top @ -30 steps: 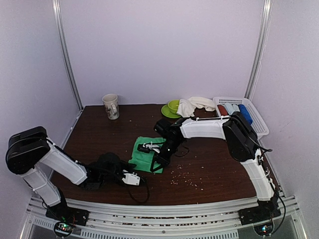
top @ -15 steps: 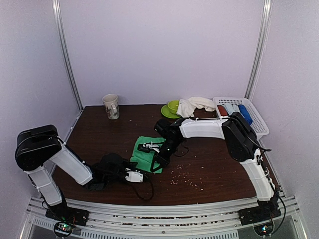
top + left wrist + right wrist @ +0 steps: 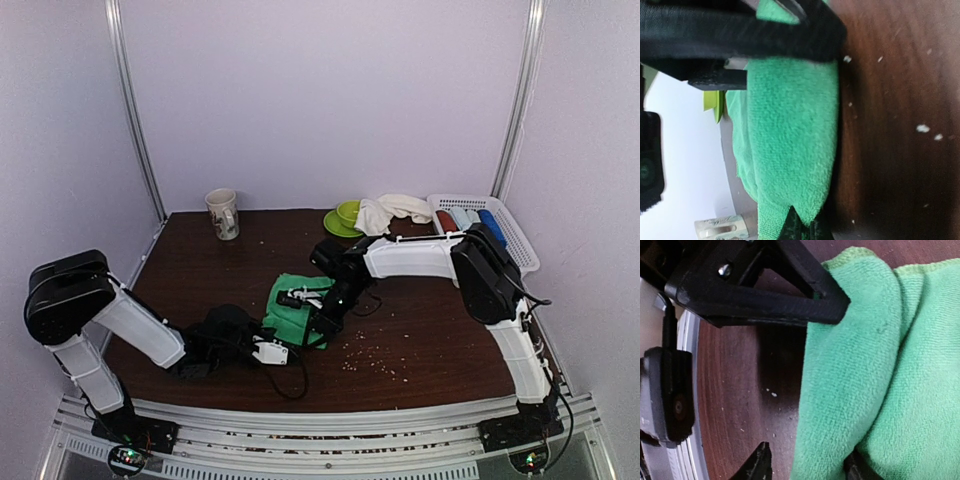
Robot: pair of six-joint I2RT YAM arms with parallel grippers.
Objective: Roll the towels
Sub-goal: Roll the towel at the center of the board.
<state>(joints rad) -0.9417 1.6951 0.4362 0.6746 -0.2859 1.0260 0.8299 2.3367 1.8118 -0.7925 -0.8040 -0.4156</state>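
We find the green towel [image 3: 790,140] matt, nubbly terry cloth. The right pincer [image 3: 807,466] has matt black plastic fingers [image 3: 759,462]; the counter [image 3: 740,405] beside it is smooth dark wood, faintly glossy.

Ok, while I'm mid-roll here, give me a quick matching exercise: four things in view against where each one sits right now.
Things:
1. green towel
2. cream towel
3. mug
4. basket

Places:
A. back left, standing alone
B. back right corner, with towel rolls inside
C. in the middle, partly bunched up
D. at the back, draped over a green dish

Pairs: 1-C, 2-D, 3-A, 4-B
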